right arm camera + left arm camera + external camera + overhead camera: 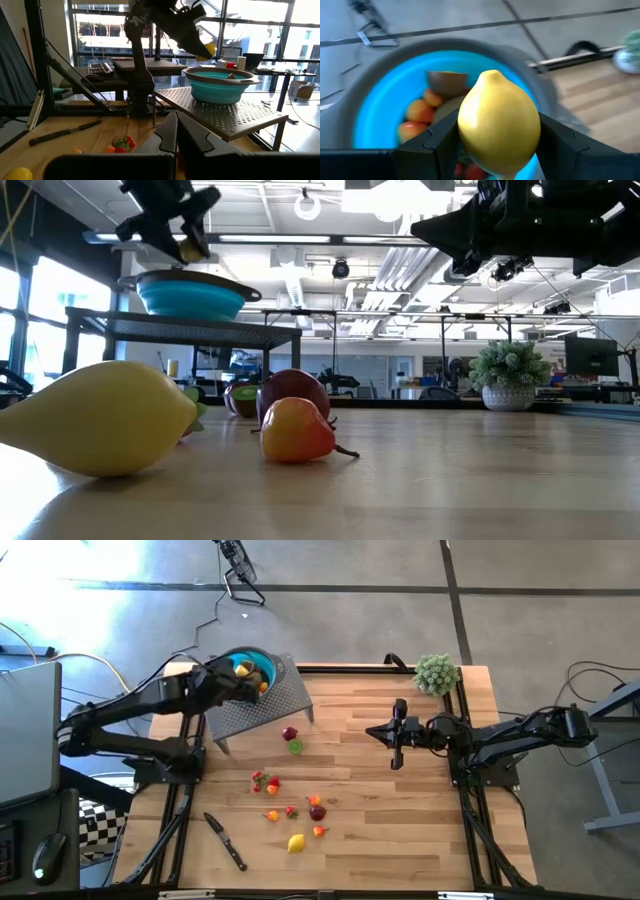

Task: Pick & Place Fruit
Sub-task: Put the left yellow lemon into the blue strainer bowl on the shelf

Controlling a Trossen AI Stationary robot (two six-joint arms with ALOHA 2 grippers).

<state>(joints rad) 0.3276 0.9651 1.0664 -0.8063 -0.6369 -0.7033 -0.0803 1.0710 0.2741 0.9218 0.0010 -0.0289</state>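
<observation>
Upper left of the overhead frame: the left gripper (498, 145) hangs over a teal bowl (266, 668) on a perforated grey metal stand (280, 700), its fingers clamping a smooth yellow toy lemon (498, 121). Several fruits, blurred, apparently lie inside the bowl. The right gripper (397, 734), fingers closed and empty, waits right of centre.

Close to us on the wooden worktop (480, 480) lie a large yellow lemon (95, 418) and a small red-orange pear (295, 430), a dark maroon fruit (295, 387) just behind the pear. Farther back we see a teal bowl (190, 295) on a raised perforated shelf (185, 330), the left hand (185, 235) above it gripping a yellow fruit (192, 250). A potted green plant (510, 375) stands far off.
</observation>
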